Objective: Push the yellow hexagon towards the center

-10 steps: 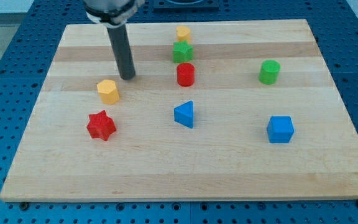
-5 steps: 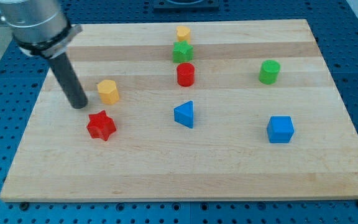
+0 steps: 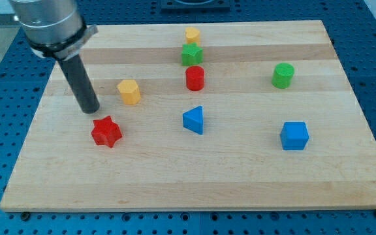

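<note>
The yellow hexagon [image 3: 128,92] lies on the wooden board [image 3: 240,176], left of the middle. My tip [image 3: 90,109] rests on the board just to the view's left of the hexagon and slightly lower, with a short gap between them. The red star [image 3: 106,131] lies just below and to the right of my tip.
A blue triangle [image 3: 194,120] lies near the board's middle. Above it stand a red cylinder [image 3: 195,78], a green star [image 3: 191,55] and a small yellow block [image 3: 192,34] in a column. A green cylinder [image 3: 282,75] and a blue cube [image 3: 294,136] lie at the right.
My tip swung from the hexagon's upper right round to its left, then moved right. The yellow hexagon has shifted to the right and slightly up. The other blocks have not moved.
</note>
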You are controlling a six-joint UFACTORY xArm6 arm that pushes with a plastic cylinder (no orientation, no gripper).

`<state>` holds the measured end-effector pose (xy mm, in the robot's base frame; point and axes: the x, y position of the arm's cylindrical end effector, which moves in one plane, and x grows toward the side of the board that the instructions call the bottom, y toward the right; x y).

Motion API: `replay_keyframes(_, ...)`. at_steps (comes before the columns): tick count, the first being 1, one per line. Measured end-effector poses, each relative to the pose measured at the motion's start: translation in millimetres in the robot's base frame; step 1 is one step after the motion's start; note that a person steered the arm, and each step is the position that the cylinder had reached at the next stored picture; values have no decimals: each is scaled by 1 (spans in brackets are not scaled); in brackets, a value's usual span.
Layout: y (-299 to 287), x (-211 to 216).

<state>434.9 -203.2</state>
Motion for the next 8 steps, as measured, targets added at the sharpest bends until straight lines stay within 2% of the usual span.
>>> replay_keyframes(1,24,-53)
replay_keyframes(3,90,-50)
replay_keyframes(5,99,-51)
replay_keyframes(6,76,-66)
replay_keyframes(8,56,-18)
